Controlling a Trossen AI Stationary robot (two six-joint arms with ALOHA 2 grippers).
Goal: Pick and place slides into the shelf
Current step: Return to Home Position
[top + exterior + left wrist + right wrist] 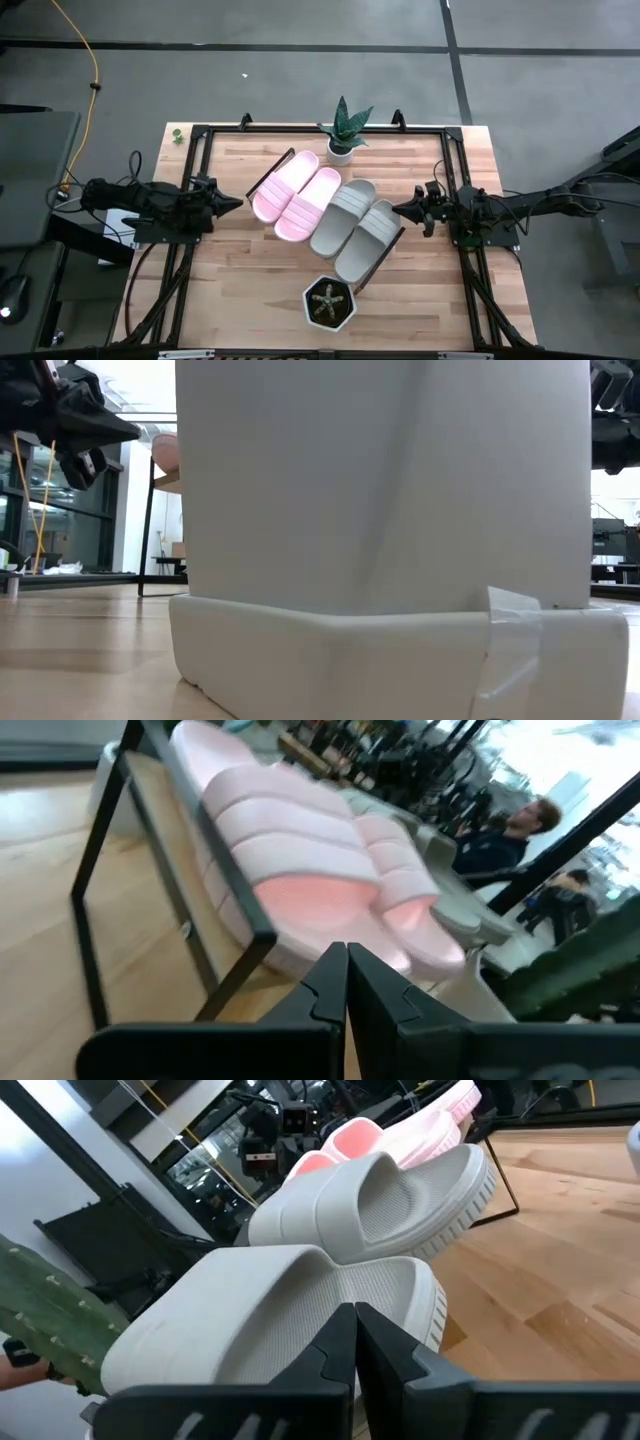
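Your left claw [228, 201] and right claw [405, 209] are closed on nothing, while the pale pink and grey-beige ribbed foam slides [340, 215], centre-frame on the black-framed light wooden shelf [270, 171], look light and squashy, so pinch the strap.

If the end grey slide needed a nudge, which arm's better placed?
Right. The right gripper, shut, sits just beside the end grey slide. The left gripper, also shut, is on the opposite side, beyond the pink slides.
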